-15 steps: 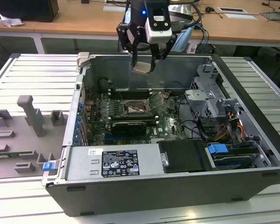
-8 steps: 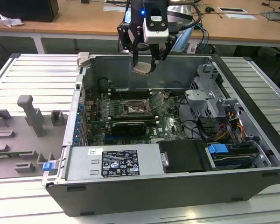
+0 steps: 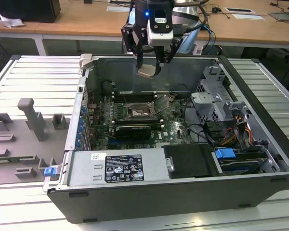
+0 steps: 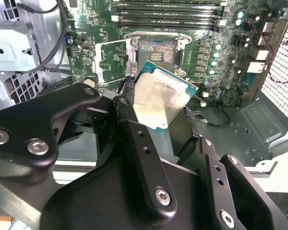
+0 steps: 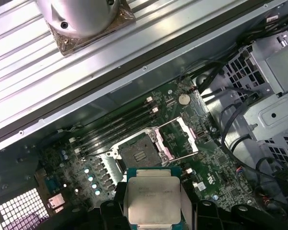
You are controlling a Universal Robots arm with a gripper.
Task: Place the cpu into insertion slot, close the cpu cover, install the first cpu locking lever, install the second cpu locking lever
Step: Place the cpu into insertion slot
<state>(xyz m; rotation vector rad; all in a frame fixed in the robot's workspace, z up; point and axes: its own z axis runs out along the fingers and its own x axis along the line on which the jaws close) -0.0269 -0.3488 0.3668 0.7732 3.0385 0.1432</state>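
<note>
My gripper (image 3: 148, 67) hangs above the open computer case, shut on the cpu (image 3: 147, 71), a flat pale silver square held by its edges. In the first wrist view the cpu (image 4: 161, 98) (image 5: 152, 199) sits level between the black fingers (image 4: 134, 139), well clear of the board. The insertion slot (image 3: 138, 112) (image 4: 158, 50) (image 5: 139, 153) lies below on the green board, dark and bare. The cpu cover (image 4: 110, 60) (image 5: 180, 139) is swung open beside the slot.
Long black memory slots (image 3: 135, 96) run behind the socket and a black graphics card (image 3: 132, 130) lies in front. A metal drive cage (image 3: 216, 96) with cables fills the exterior view's right. Grey fixtures (image 3: 31, 120) stand outside the case on the left.
</note>
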